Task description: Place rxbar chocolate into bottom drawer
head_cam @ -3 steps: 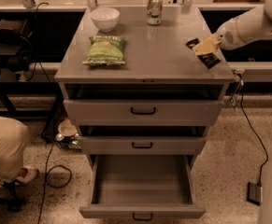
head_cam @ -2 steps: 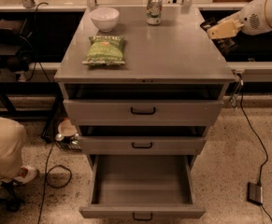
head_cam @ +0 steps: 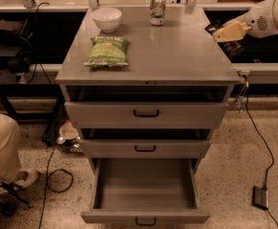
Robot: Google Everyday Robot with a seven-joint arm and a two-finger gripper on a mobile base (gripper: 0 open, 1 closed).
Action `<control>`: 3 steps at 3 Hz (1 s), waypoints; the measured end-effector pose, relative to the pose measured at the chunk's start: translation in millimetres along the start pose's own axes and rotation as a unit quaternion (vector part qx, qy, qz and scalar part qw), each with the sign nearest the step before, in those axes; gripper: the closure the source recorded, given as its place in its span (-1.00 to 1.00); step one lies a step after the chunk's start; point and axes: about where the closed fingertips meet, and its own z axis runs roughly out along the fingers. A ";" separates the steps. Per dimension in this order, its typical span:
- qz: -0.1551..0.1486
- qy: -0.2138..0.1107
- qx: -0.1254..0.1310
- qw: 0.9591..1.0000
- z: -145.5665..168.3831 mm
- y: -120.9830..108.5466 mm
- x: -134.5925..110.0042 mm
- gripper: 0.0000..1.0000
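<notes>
My gripper (head_cam: 220, 34) is off the cabinet's right rear corner, higher than the top. Its pale fingers are shut on the rxbar chocolate (head_cam: 230, 46), a small flat black bar that shows as dark edges around the fingers against the dark background. The bottom drawer (head_cam: 145, 216) is pulled far out at the front of the cabinet, and its grey inside is bare. Its small dark handle (head_cam: 145, 222) is at the bottom edge of the view. The gripper is high above and to the right of this drawer.
On the cabinet top (head_cam: 176, 56) lie a green snack bag (head_cam: 107, 50), a white bowl (head_cam: 106, 18) and a can (head_cam: 157, 8). The two upper drawers (head_cam: 146, 112) stand slightly open. A seated person's leg (head_cam: 0, 151) is at the left. Cables and a small box (head_cam: 261, 197) lie on the floor.
The gripper has carried the black bar from above the cabinet top's right edge up and farther right, past that edge.
</notes>
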 end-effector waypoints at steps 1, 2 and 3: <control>-0.009 0.020 0.005 1.000 -33.0 12.5 15.2 1.00; 0.003 0.080 0.026 0.996 -67.7 36.6 60.1 1.00; 0.081 0.152 0.008 0.985 -54.3 75.7 157.1 1.00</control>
